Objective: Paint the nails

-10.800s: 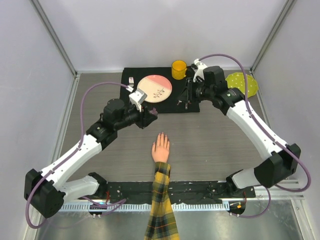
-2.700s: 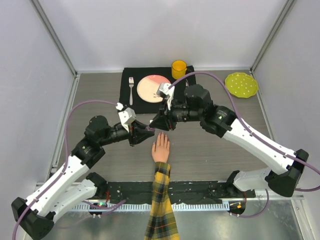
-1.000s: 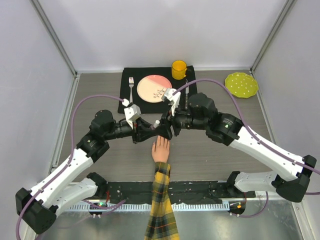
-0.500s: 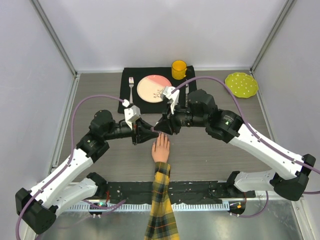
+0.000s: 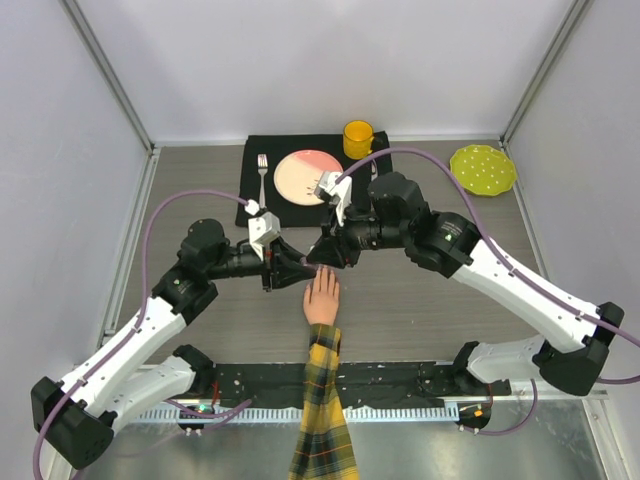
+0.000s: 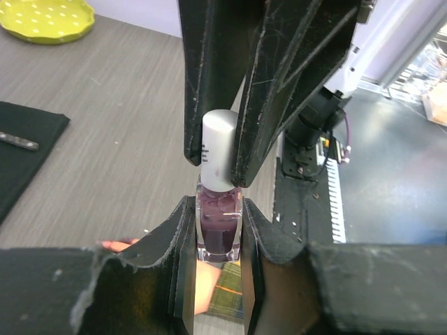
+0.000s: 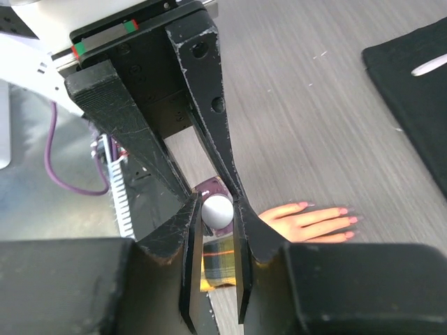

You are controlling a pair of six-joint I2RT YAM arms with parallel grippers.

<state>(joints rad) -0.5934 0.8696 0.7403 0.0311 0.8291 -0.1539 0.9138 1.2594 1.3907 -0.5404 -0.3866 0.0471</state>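
Observation:
A pale mannequin hand (image 5: 322, 297) with a yellow-black plaid sleeve (image 5: 322, 400) lies palm down on the table near the front. Its nails (image 7: 343, 211) look pink in the right wrist view. My left gripper (image 5: 298, 270) is shut on the body of a small purple polish bottle (image 6: 218, 227) and holds it high above the fingertips. My right gripper (image 5: 320, 254) is shut on the bottle's white cap (image 7: 217, 209). In the left wrist view the right gripper's fingers (image 6: 209, 84) clamp the cap (image 6: 218, 146) from above.
A black placemat (image 5: 258, 195) at the back holds a pink-and-cream plate (image 5: 303, 175), a fork (image 5: 263, 175) and other cutlery. A yellow cup (image 5: 358, 138) stands behind it. A yellow-green dotted plate (image 5: 483, 168) lies at the back right.
Both grippers have come from the back mat to meet above the hand. The right gripper now clamps the cap of the bottle held by the left. In the last half second the pair shifted slightly left.

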